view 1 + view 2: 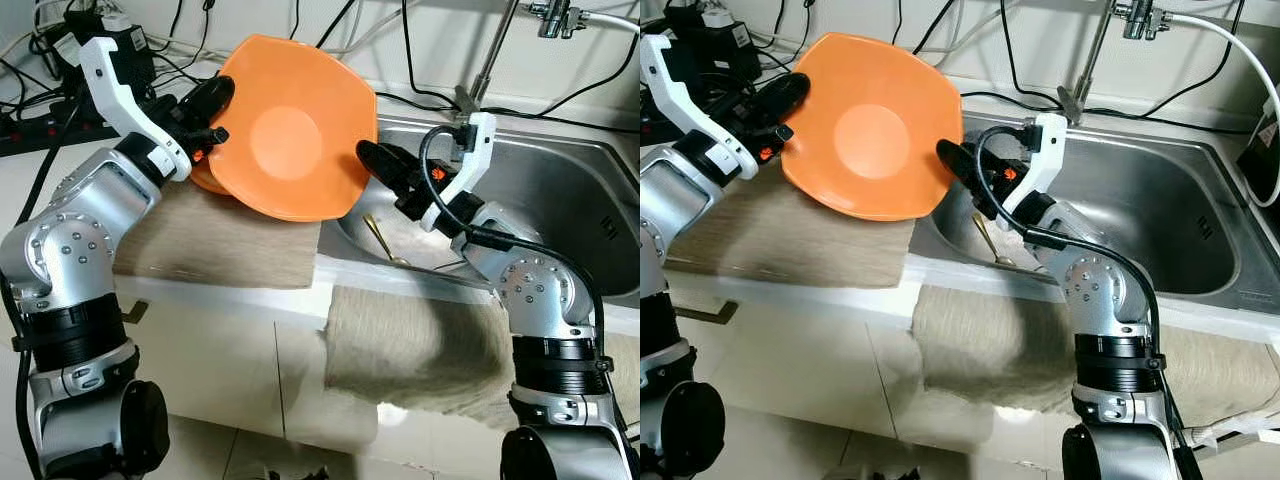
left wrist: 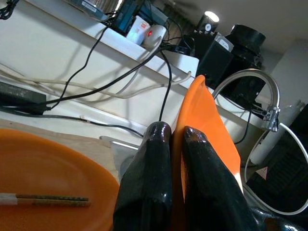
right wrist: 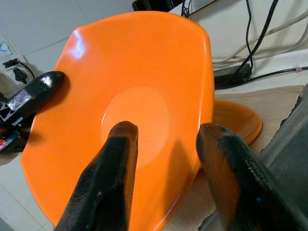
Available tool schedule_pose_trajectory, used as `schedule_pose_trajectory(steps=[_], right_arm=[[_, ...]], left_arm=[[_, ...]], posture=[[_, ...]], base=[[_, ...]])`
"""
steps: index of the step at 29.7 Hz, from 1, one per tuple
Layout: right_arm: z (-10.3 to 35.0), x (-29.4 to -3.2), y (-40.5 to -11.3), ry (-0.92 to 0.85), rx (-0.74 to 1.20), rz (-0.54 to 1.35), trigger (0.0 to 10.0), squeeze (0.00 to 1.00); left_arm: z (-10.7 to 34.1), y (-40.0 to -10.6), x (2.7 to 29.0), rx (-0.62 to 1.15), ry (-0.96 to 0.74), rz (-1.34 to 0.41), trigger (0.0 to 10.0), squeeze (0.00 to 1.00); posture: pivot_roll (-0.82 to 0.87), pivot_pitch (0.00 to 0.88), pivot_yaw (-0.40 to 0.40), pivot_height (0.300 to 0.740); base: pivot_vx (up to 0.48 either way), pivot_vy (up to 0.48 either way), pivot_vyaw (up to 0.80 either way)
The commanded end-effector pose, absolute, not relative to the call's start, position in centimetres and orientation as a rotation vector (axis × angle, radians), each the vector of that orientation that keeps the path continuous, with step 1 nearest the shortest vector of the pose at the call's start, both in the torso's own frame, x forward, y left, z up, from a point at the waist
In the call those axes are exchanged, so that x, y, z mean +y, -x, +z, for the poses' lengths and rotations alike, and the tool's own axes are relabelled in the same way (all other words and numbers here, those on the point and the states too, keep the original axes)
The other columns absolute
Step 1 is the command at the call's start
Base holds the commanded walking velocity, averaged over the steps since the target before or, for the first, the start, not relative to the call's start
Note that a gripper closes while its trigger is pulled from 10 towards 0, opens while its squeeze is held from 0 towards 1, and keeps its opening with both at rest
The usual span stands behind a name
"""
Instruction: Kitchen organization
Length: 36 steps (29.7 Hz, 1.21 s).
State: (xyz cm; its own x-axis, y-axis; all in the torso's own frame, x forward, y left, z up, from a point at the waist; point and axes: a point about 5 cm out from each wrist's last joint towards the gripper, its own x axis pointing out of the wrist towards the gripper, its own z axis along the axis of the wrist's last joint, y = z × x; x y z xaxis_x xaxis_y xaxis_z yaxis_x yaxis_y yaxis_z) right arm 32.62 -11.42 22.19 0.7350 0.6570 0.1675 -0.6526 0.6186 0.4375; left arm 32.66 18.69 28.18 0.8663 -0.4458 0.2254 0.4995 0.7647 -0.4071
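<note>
The left end effector (image 1: 205, 112) is closed on the rim of an orange plate (image 1: 290, 130); in the left wrist view its two black fingers (image 2: 149, 187) press the thin orange edge from both sides. The plate is lifted and tilted almost upright, with its inner face turned to the camera, above the place where the surface (image 1: 40, 180) meets the sink (image 1: 560, 190).

The right end effector (image 1: 385, 170) is at the opposite edge of the same plate. Its fingers (image 3: 110, 178) are spread apart, one before the inner face of the plate and one beyond its rim, and I cannot tell if they touch it.

Under the lifted plate a second orange plate (image 2: 43, 178) lies flat on a beige cloth mat (image 1: 230, 250) on the surface, and a pair of chopsticks (image 2: 45, 199) rests on it. A golden spoon (image 1: 380, 238) lies in the steel sink, near its left wall. A faucet (image 1: 1120, 25) stands behind the sink. Another beige cloth (image 1: 410, 340) hangs over the front edge below the sink. Black cables (image 1: 520, 100) run along the wall behind.
</note>
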Motion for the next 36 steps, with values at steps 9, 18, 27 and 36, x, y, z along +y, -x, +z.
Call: schedule_pose_trajectory(steps=[9,18,27,36], right_arm=[[21.8,-11.8,-32.7,-0.493,0.051,0.769,0.0,0.0],[21.8,-12.5,-32.9,-0.492,0.066,0.75,0.0,0.0],[22.5,-12.9,-32.9,-0.487,0.052,0.753,10.0,1.0],[22.4,-13.0,-32.9,-0.5,0.066,0.742,10.0,1.0]], left_arm=[[30.5,-31.6,18.0,-0.222,0.459,-0.638,0.0,0.0],[30.5,-31.1,17.9,-0.237,0.446,-0.688,0.0,0.0],[30.4,-31.3,18.6,-0.239,0.439,-0.676,0.0,0.0],[30.3,-31.0,18.1,-0.24,0.443,-0.711,0.0,0.0]], posture=[[-0.01,0.0,-0.041,0.74],[-0.02,0.0,-0.041,0.74],[-0.02,0.0,-0.04,0.74],[-0.02,0.0,-0.042,0.74]], base=[[0.0,0.0,0.0],[0.0,0.0,0.0],[0.0,0.0,0.0],[0.0,0.0,0.0]])
